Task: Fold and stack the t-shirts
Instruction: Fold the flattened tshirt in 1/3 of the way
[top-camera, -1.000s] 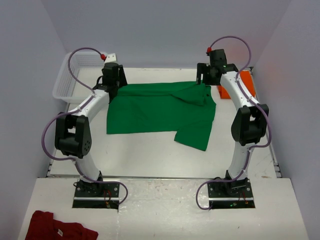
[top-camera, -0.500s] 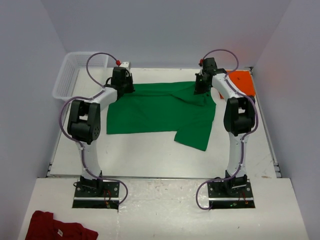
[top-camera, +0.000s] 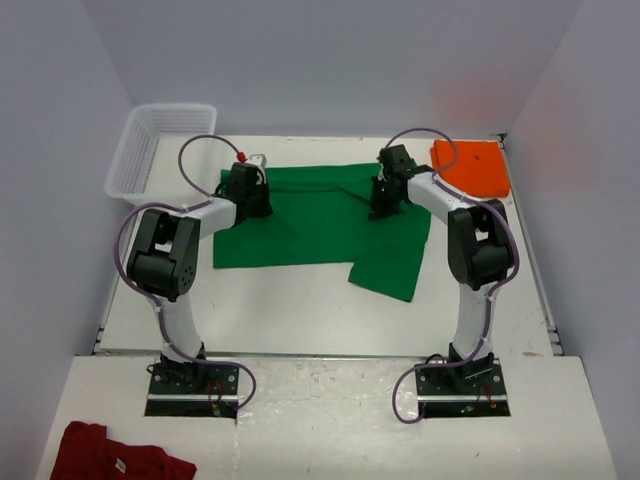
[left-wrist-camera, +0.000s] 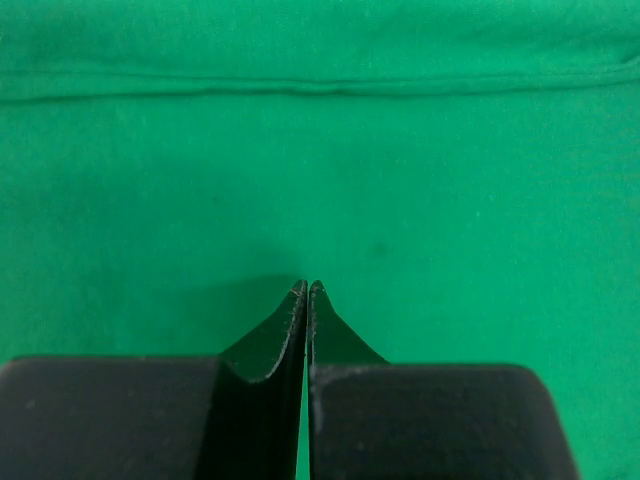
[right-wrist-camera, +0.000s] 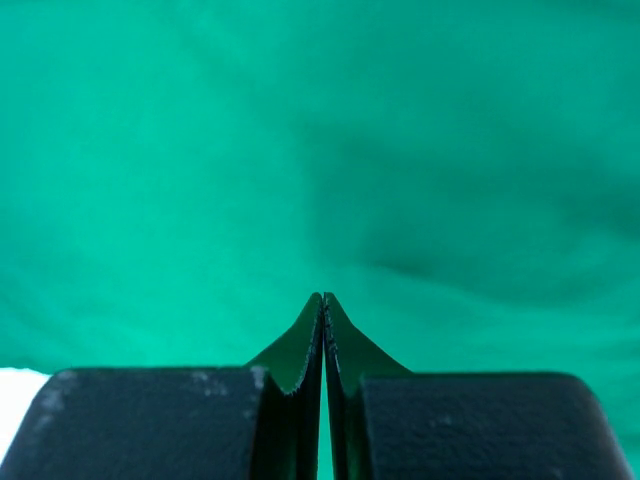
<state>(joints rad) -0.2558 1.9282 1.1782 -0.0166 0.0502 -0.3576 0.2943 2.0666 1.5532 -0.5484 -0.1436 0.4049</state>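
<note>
The green t-shirt (top-camera: 310, 225) lies spread across the middle of the table, one flap hanging down at its near right. The orange t-shirt (top-camera: 472, 167) lies folded flat at the back right corner. My left gripper (top-camera: 250, 203) hangs over the green shirt's far left part and my right gripper (top-camera: 382, 205) over its far right part. In the left wrist view the left gripper (left-wrist-camera: 308, 285) is shut, tips together over flat green cloth (left-wrist-camera: 420, 180) just short of a hem. In the right wrist view the right gripper (right-wrist-camera: 322, 297) is shut too, over softly rumpled green cloth (right-wrist-camera: 300, 150). No cloth shows between either pair of jaws.
A clear plastic basket (top-camera: 150, 140) stands at the back left corner. A dark red garment with a white tag (top-camera: 115, 458) lies on the near ledge at the left, in front of the arm bases. White table (top-camera: 280, 310) shows between the shirt and the bases.
Both grippers went from open to shut. Both arms drew back from the shirt's far corners to over the cloth, uncovering the orange shirt. The green shirt has not visibly moved.
</note>
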